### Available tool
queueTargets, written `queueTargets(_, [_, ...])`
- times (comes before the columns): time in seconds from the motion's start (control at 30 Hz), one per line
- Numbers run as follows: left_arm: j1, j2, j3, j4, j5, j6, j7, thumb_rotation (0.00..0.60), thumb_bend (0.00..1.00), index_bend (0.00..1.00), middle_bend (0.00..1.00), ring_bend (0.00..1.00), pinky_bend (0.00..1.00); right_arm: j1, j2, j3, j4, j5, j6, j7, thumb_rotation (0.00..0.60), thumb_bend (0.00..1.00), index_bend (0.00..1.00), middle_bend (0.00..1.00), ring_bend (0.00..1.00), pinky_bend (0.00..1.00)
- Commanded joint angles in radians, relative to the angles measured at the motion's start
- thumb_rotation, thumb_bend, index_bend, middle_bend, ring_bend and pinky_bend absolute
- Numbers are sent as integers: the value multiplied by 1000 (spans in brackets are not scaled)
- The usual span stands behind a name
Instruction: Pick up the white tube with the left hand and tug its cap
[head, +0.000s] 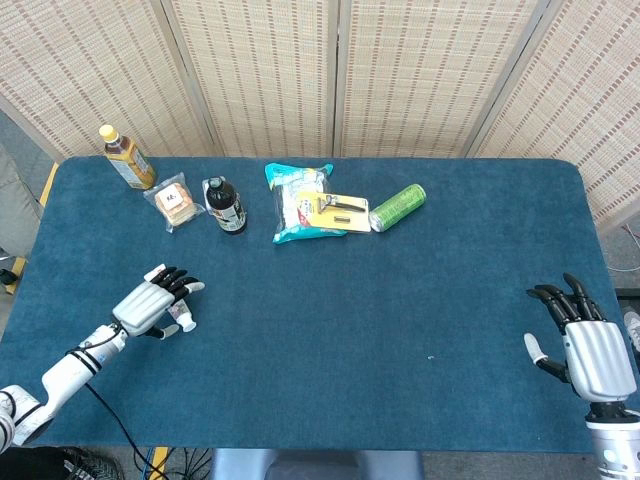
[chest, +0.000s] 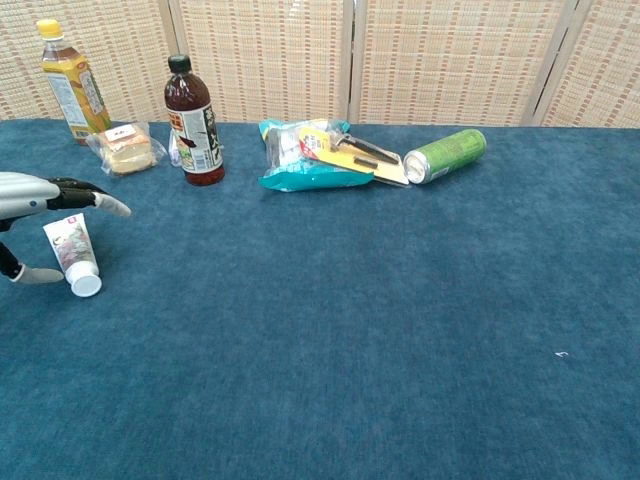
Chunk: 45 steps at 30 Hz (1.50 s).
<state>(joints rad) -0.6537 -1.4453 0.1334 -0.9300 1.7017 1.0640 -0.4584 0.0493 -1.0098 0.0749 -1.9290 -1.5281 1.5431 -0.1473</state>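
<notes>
The white tube (chest: 68, 247) lies flat on the blue table near its left side, with its round white cap (chest: 86, 286) pointing toward the front edge. My left hand (chest: 45, 192) hovers over it with fingers stretched out above the tube and the thumb (chest: 32, 275) low on its left; nothing is gripped. In the head view the left hand (head: 148, 303) covers most of the tube, and only the cap end (head: 185, 323) and a corner of the tail end show. My right hand (head: 587, 347) is held above the table's right front with fingers spread, holding nothing.
Along the back stand a yellow-capped tea bottle (chest: 68, 80), a wrapped snack (chest: 126, 148) and a dark bottle (chest: 195, 125). A teal packet with a razor card (chest: 318, 155) and a green can (chest: 445, 155) lie at the centre back.
</notes>
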Motion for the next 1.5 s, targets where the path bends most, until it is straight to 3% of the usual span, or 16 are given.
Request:
queueTargets(0.03, [-4,-25,3,24,4,-9,2,600,245,33,103,0,0,-3,4,-3,-2,-3,2,6,600,270,259,254,108,245])
queueTargets(0.47, [-61,-98,-56,91,-39,-55,31,600,245,37,103,0,0,-17,12,-10,2,1,7,15,600,270,259,254,102,245])
queueTargets(0.63, [-103,-113,-96,105,-80,-118,84,600,245,43,103,0,0,-22,11,-10,10,6,11,26,600,270,259,254,99,245])
queueTargets(0.9, [-104,-74,-130,69,-148,-160,116,600,245,48,103,0,0,-26,9,-9,31,10,12,52,600,270,259,254,99,245])
queueTargets(1.03, [-63,-12,-119,-27,-173,-149,142,600,245,100,106,0,0,-22,6,-8,44,13,3,67,600,270,259,254,99,244])
queueTargets(1.2, [-16,40,-112,-119,-210,-136,196,600,246,251,212,40,0,-17,5,-6,56,14,-7,82,600,270,259,253,99,245])
queueTargets(1.5, [-4,-1,-129,-91,-251,-161,246,600,246,289,254,70,0,-14,6,-7,60,7,-11,94,600,270,259,251,96,245])
